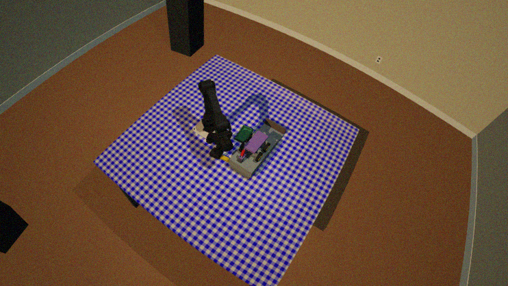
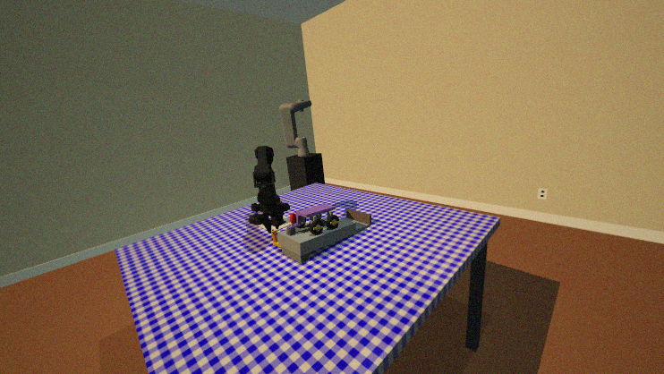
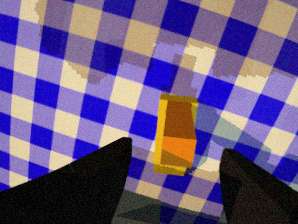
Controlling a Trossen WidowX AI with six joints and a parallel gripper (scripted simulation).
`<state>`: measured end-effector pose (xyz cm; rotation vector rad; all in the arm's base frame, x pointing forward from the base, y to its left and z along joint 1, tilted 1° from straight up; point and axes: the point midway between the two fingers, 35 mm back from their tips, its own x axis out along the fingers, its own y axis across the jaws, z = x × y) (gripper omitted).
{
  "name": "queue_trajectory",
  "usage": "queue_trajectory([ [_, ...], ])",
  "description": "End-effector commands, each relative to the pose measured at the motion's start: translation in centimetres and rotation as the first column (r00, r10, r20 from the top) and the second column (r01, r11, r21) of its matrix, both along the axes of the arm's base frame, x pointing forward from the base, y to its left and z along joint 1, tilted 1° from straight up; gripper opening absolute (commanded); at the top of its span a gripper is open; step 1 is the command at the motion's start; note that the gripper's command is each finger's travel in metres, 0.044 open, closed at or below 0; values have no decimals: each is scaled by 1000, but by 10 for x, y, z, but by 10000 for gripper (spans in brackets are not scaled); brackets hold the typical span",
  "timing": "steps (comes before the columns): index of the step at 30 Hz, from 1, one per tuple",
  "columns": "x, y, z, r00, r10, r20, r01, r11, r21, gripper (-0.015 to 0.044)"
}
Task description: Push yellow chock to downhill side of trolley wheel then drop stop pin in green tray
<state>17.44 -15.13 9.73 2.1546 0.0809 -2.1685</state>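
Observation:
The yellow chock (image 1: pixel 225 159) (image 2: pixel 275 239) with its orange handle (image 3: pixel 178 151) stands on the cloth beside the ramp's uphill end. My gripper (image 3: pixel 176 152) (image 2: pixel 273 230) is partly open and empty. Its fingertips stand on either side of the chock in the wrist view, with gaps on both sides; it points down from just above. The purple trolley (image 1: pixel 256 141) (image 2: pixel 316 211) stands on the grey ramp (image 1: pixel 246 168) (image 2: pixel 291 244). The red-headed stop pin (image 1: pixel 242 152) (image 2: pixel 293 217) is upright at its uphill end. The green tray (image 1: pixel 244 134) lies beside the ramp.
A brown end board (image 1: pixel 276 126) (image 2: pixel 358 216) closes the ramp's low end. The arm's pale base plate (image 1: pixel 199 130) is behind the gripper. A grey arm on a black pedestal (image 2: pixel 305 171) stands beyond the table.

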Motion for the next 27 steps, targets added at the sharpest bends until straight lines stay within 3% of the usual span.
queue_trajectory([
  [1, 0, 0, -6, 1000, -1, 1, 1, 1000, 2, 190],
  [27, 0, 0, -40, 1000, -1, 1, 1, 1000, 2, 190],
])
